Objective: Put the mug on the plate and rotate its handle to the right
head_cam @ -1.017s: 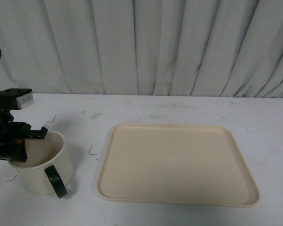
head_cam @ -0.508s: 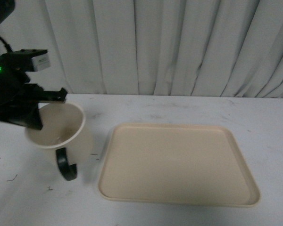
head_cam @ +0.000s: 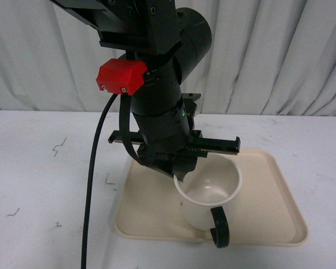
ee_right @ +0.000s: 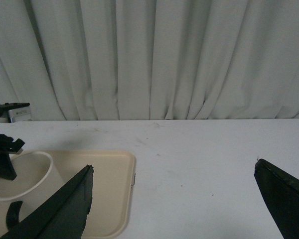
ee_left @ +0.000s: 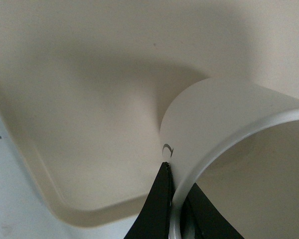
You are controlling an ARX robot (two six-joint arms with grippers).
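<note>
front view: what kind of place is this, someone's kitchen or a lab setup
Most likely a robot lab test bench, not a kitchen: a scuffed white table, a pleated white curtain closing off the background, and only a beige plate and a mug, held by the left gripper.

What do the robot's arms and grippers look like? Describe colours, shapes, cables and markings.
The left arm is a thick, black, rounded column with a red block on its side and a black cable hanging beside it. The left gripper carries a flat black crossbar. The right gripper shows two black, tapering fingers. No lettering is legible.
</note>
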